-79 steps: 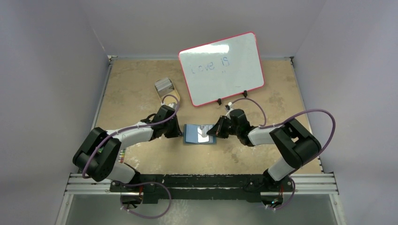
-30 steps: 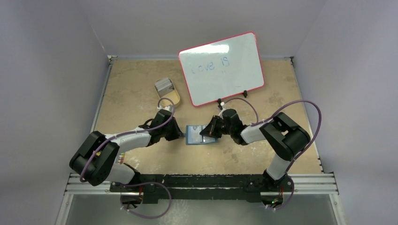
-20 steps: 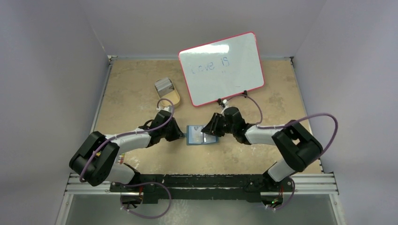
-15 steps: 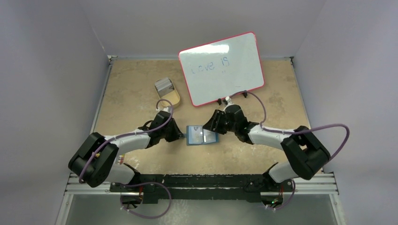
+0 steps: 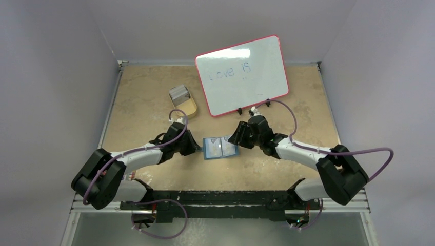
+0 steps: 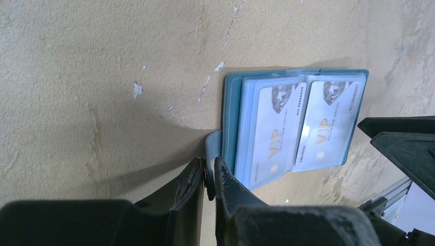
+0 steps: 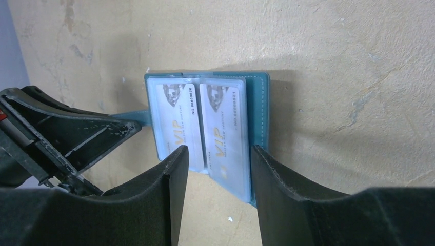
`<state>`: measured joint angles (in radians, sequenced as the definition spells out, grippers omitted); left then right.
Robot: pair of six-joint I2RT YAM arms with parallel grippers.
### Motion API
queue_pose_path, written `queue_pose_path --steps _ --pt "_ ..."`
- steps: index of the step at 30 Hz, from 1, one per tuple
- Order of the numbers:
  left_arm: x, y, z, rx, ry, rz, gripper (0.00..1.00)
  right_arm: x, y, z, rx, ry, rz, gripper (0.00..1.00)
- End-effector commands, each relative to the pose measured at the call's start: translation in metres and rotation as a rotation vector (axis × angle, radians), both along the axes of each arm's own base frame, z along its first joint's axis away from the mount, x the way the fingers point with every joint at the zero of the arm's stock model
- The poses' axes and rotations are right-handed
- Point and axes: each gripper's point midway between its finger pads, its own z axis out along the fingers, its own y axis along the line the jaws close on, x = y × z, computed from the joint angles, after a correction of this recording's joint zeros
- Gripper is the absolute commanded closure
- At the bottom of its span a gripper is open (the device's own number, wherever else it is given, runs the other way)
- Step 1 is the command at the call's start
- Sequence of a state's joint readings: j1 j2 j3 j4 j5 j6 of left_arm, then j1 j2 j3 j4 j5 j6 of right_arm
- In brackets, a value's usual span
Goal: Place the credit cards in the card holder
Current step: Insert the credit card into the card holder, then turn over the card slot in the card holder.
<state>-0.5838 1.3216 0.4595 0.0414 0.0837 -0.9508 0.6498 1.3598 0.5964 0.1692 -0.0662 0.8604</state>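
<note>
The teal card holder (image 5: 220,147) lies open and flat on the table between both arms. Two silver credit cards sit in its clear sleeves, one on the left page (image 6: 272,133) and one on the right page (image 6: 325,123); both also show in the right wrist view (image 7: 177,120) (image 7: 228,128). My left gripper (image 6: 209,166) is shut on the holder's snap tab (image 6: 214,143) at its left edge. The right gripper (image 7: 218,154) is open just above the holder's right page, holding nothing. More grey credit cards (image 5: 179,93) are stacked in the tan tray.
The tan oval tray (image 5: 188,107) stands at the back left of the table. A red-framed whiteboard (image 5: 241,74) leans on a stand behind the holder, close to my right wrist. The right gripper's finger (image 6: 405,146) shows at the right edge of the left wrist view.
My right gripper has opened and risen a little, still just above the holder, and a card now lies in the right sleeve. The left gripper still pinches the tab.
</note>
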Motion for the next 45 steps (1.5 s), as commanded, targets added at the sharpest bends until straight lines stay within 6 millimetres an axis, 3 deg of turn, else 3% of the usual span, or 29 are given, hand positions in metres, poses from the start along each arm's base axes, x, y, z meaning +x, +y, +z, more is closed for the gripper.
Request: queue_pose_path --steps 1,26,33,45 --pt "0.005 -0.002 0.008 -0.017 -0.039 0.009 0.88 0.011 0.006 0.007 0.003 -0.044 0.007 0.49" --pt "0.005 -0.002 0.004 -0.004 -0.034 0.001 0.89 0.016 0.024 0.016 0.067 -0.083 0.07 0.61" --pt "0.006 -0.002 0.003 -0.001 -0.033 0.0 0.89 0.012 0.038 0.015 0.111 -0.074 0.136 0.6" --pt "0.005 -0.001 0.002 0.004 -0.03 0.002 0.89 0.012 0.041 0.017 0.122 -0.084 0.149 0.56"
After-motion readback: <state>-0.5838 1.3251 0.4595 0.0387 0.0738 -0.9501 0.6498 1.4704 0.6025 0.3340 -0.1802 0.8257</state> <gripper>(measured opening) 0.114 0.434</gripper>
